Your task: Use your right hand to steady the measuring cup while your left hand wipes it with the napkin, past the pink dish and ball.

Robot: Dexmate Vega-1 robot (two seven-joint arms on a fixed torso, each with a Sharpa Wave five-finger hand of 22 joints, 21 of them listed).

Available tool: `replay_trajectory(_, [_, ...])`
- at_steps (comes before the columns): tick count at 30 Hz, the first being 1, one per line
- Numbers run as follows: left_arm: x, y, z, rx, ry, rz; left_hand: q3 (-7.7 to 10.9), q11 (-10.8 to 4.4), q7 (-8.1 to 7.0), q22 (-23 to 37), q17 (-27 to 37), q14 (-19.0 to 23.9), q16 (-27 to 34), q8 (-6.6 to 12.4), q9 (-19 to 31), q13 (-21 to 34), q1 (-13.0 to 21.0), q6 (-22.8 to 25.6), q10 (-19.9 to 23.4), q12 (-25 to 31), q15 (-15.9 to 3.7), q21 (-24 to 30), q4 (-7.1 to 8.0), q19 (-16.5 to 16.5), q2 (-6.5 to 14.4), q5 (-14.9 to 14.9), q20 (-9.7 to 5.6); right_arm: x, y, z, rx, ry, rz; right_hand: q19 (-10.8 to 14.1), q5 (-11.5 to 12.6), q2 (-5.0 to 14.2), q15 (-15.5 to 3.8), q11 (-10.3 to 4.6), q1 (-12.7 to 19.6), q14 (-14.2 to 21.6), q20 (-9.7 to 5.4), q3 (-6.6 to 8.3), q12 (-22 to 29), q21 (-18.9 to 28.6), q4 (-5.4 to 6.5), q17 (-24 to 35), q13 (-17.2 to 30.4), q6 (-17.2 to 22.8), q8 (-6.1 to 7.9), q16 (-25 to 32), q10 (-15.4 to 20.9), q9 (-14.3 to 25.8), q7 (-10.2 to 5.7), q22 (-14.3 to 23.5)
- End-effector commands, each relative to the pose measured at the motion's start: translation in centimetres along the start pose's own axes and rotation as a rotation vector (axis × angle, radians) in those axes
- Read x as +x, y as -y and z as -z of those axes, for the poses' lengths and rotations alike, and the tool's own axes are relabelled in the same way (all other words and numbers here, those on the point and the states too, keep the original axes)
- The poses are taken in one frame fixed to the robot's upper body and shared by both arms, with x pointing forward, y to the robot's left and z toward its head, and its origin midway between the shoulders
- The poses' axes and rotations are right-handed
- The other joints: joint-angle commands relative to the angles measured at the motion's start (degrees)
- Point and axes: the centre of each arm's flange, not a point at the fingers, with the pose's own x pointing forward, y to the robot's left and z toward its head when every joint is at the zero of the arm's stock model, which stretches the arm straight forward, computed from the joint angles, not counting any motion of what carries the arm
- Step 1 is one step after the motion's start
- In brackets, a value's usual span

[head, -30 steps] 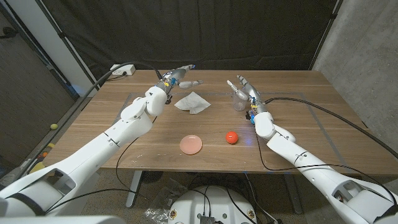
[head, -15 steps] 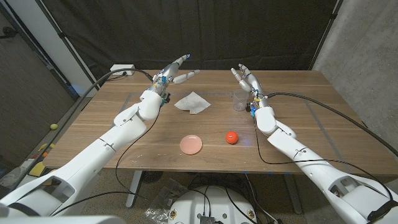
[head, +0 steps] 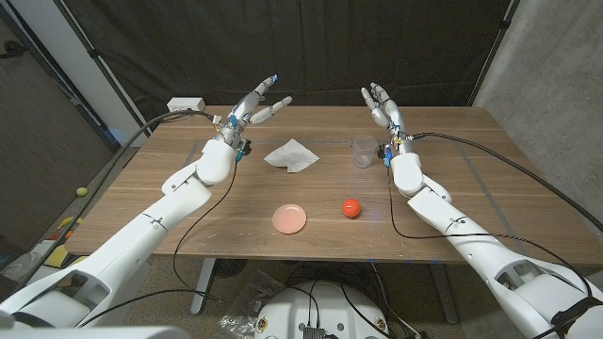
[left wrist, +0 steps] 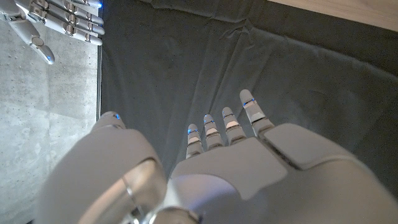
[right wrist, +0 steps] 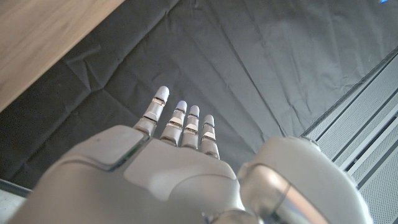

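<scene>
Both hands are raised above the far side of the table [head: 471,188], fingers spread and holding nothing: the left hand [head: 256,108] beyond the napkin [head: 291,155], the right hand [head: 382,105] just past the clear measuring cup [head: 362,152]. The cup stands upright, untouched. Nearer lie the pink dish [head: 289,218] and red ball [head: 350,207]

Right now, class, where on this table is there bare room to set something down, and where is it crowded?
Bare wood lies along the near edge of the table, on the right side beyond the ball, and on the left beside the pink dish. The far middle is tighter: napkin and measuring cup sit between the raised left hand and right hand.
</scene>
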Motion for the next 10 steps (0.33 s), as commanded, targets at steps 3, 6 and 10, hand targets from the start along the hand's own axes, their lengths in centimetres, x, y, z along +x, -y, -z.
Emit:
replay_trajectory(3, [-0.7, -1.6, 4.7, -0.131, 0.019, 0.054, -0.19, 0.26, -0.07, 0.27, 0.05, 0.11, 0.33, 0.44, 0.04, -0.08, 0.06, 0.11, -0.18, 0.43, -0.47, -0.23, 0.00, -0.42, 0.27, 0.36, 0.17, -0.2, 0.6, -2.6, -0.078, -0.032, 0.090, 0.45, 0.28, 0.20, -0.12, -0.02, -0.10, 0.73, 0.23, -0.16, 0.38, 0.26, -0.36, 0.04, 0.09, 0.55, 0.39, 0.22, 0.66, 0.03, 0.01, 0.18])
replay_trajectory(6, [-0.7, -1.8, 5.7, -0.148, 0.014, 0.058, -0.23, 0.29, 0.30, 0.29, 0.03, -0.04, 0.30, 0.45, 0.03, -0.09, 0.01, 0.13, -0.31, 0.40, -0.33, -0.39, -0.03, -0.64, 0.36, 0.41, 0.22, -0.7, 0.5, -3.5, -0.096, -0.044, 0.104, 0.70, 0.32, 0.30, -0.21, -0.11, -0.09, 0.79, 0.08, -0.17, 0.39, 0.25, -0.39, 0.02, 0.08, 0.62, 0.38, 0.20, 0.77, 0.02, 0.01, 0.18])
replay_trajectory(10, [-0.9, -2.3, 6.3, -0.158, 0.020, 0.028, -0.31, 0.46, 0.65, 0.31, 0.01, -0.09, 0.31, 0.37, 0.01, -0.10, -0.05, -0.11, -0.47, 0.37, -0.17, -0.55, -0.08, -0.77, 0.47, 0.47, 0.19, -0.3, 0.8, -4.6, -0.095, -0.033, 0.123, 0.72, 0.38, 0.41, -0.35, -0.09, -0.07, 0.77, 0.04, -0.17, 0.37, 0.14, -0.44, 0.00, 0.08, 0.65, 0.35, 0.16, 0.80, 0.02, 0.01, 0.19])
